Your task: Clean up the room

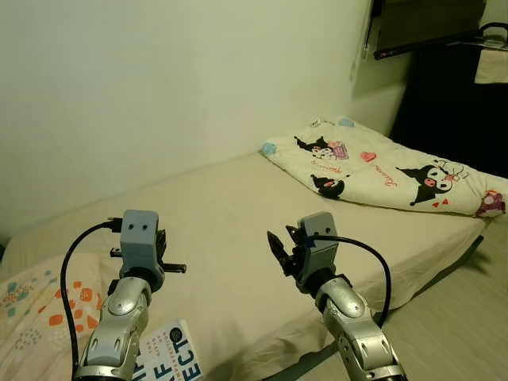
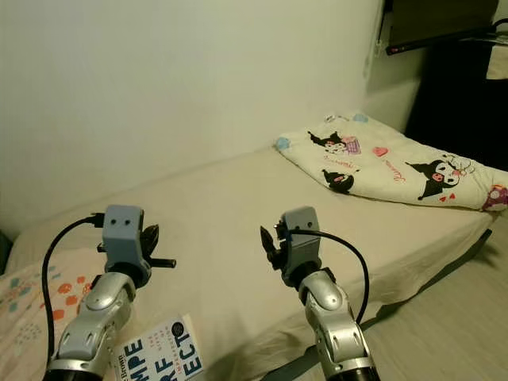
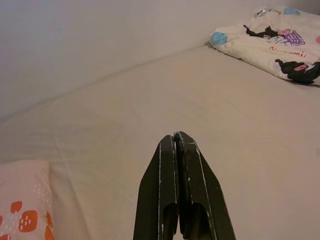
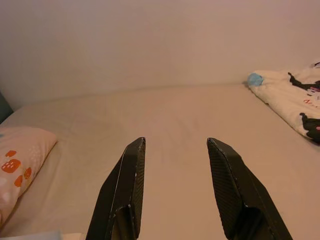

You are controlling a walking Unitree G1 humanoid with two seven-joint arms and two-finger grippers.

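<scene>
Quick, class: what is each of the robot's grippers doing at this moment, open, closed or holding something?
Left gripper: closed, holding nothing, above the bed.
Right gripper: open, empty, above the bed.

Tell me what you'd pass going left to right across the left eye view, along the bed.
Patterned pillow → left gripper above the book → right gripper → folded cartoon-print blanket.
</scene>
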